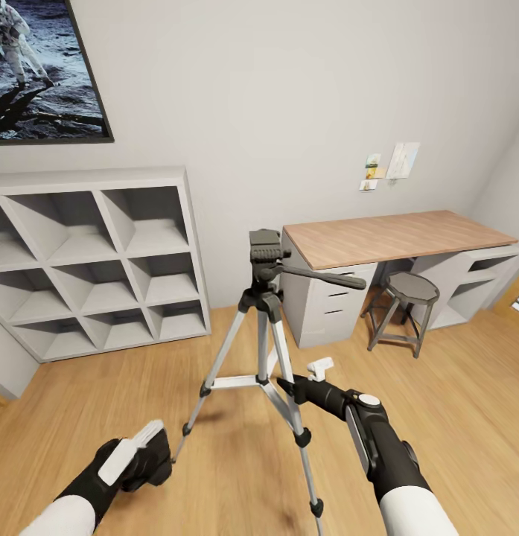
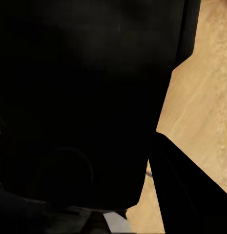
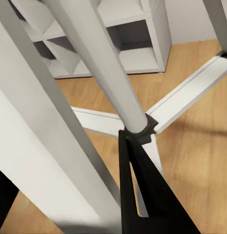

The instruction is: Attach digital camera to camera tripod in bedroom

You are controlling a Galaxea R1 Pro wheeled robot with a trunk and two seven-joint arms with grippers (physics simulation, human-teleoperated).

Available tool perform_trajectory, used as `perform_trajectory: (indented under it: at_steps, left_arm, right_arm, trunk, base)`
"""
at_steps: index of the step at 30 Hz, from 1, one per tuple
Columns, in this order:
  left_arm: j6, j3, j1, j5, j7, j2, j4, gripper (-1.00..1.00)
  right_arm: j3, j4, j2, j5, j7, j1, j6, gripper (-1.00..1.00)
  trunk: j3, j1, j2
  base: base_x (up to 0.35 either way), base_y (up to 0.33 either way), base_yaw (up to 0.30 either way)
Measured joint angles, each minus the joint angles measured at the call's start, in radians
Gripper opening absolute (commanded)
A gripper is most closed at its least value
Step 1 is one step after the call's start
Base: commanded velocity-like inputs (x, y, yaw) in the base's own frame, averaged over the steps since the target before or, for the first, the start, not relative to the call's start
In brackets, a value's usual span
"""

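Here, head view: one camera tripod [image 1: 263, 350], upright on the plank floor [image 1: 453, 387] between the cube shelving [image 1: 95, 260] and the desk [image 1: 397, 238]; three legs splayed, pan handle pointing toward one stool [image 1: 408, 305]. One left gripper [image 1: 144, 454] holds a dark object, identity unclear. One right gripper [image 1: 307, 376] reaches among the legs; spread cannot be told.

Left wrist view: a black mass, possibly the digital camera [image 2: 84, 97], fills the frame.

Right wrist view: one black finger [image 3: 142, 195] beside the tripod's centre column.
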Motion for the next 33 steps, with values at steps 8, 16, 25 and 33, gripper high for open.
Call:
perform_trajectory:
  at_steps: [8,16,25,33]
  left_arm:
    - [0.468,0.017,-0.002,-0.046,0.19,0.008,-0.877,-1.0]
    - [0.495,0.019,-0.216,0.186,0.289,0.041,-0.882,-1.0]
    - [0.495,0.016,-0.738,0.437,0.294,0.019,-0.531,-1.0]
    - [0.494,-0.197,-0.787,0.461,0.328,-0.094,-0.622,-1.0]
  right_arm:
    - [-0.002,0.005,0.005,0.077,-0.002,0.0,-0.05,-1.0]
    - [-0.002,0.005,0.005,0.085,0.001,0.0,-0.105,-1.0]
    - [-0.004,-0.001,0.005,0.084,-0.001,0.0,-0.096,-1.0]
    - [-0.003,-0.003,0.004,0.085,0.0,0.0,-0.095,-1.0]
  trunk:
    - [0.0,0.0,0.0]
    - [0.0,0.0,0.0]
    - [0.0,0.0,0.0]
    - [0.0,0.0,0.0]
  base:
    - [0.0,0.0,0.0]
    - [0.0,0.0,0.0]
    - [0.0,0.0,0.0]
    - [0.0,0.0,0.0]
